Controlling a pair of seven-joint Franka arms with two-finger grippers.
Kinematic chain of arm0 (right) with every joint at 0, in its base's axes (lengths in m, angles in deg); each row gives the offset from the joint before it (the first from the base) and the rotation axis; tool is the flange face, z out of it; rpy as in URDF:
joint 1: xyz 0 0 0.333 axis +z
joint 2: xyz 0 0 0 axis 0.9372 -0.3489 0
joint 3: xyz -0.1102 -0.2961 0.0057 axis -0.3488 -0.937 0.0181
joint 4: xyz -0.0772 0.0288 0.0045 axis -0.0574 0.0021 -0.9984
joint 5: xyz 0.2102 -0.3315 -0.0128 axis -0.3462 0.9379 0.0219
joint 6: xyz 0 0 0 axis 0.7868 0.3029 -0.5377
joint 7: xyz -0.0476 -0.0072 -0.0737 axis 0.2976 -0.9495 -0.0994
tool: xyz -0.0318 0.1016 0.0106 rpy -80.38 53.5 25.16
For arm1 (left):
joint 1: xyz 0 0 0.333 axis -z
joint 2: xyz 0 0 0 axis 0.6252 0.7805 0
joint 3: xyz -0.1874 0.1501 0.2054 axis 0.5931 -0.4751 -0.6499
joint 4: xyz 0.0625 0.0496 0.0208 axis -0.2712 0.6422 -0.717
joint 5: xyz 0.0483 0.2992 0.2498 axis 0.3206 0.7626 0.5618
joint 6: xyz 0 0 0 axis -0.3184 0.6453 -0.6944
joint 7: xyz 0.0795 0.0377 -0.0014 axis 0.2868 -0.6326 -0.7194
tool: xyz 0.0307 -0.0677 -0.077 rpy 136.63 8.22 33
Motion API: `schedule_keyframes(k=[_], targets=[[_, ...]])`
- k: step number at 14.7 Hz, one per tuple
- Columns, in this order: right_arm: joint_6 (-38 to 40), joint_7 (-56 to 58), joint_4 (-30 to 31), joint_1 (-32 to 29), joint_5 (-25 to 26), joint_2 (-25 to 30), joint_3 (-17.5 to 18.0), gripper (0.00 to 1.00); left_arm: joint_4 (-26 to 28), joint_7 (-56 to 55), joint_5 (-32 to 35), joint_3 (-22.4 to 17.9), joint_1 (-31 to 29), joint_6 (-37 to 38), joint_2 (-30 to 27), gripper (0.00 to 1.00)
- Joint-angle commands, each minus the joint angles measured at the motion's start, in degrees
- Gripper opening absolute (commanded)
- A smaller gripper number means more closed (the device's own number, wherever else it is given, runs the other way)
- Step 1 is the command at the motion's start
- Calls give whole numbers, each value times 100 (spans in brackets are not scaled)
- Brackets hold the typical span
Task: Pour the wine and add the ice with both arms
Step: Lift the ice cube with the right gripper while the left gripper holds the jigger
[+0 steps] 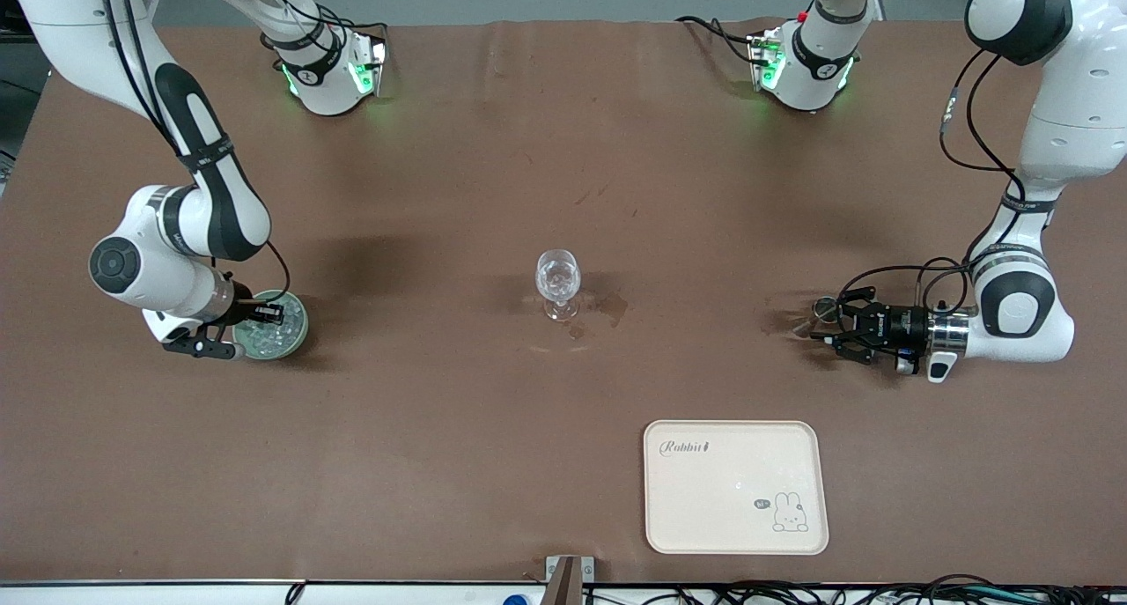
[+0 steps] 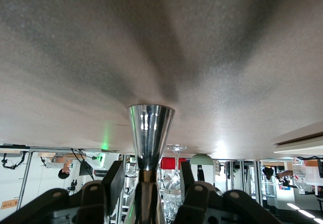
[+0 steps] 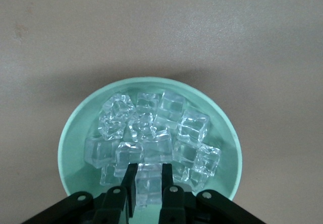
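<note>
On the brown tabletop (image 1: 493, 446), nearest the front camera, lies one cream tray (image 1: 736, 486) with a rabbit drawing, nothing on it.

Farther from the camera, three things stand in a rough row across the tabletop. At the right arm's end is one pale green bowl (image 3: 73, 138) holding a heap of clear ice (image 3: 151, 133), more than a dozen cubes as far as can be counted. The right pincer (image 3: 149, 176) is down in the bowl, its two fingers (image 3: 129, 176) pinching one cube (image 3: 148, 182) at the heap's edge.

In the middle stands one clear stemmed glass (image 1: 557, 284), upright, well apart from both arms, with a damp stain on the tabletop beside its foot.

Toward the left arm's end stands one shiny metal jigger (image 2: 150, 135), hourglass-shaped and upright on the tabletop. The left pincer (image 1: 823, 323) lies low and level around it, a finger (image 2: 113, 186) on either side of the narrow waist; whether they already press it cannot be told.

Farthest from the camera stand the two arm bases.
</note>
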Motion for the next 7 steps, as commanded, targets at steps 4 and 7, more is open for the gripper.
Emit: schedule_keyframes(k=[4,7], targets=[[384,-52,-143,-77,-54,355,7,5,25,54,-133,23,2,-33,28,48],[946,44,-644,-323,-19,470,16,5,16,55,-133,23,-6,-33,63,46]])
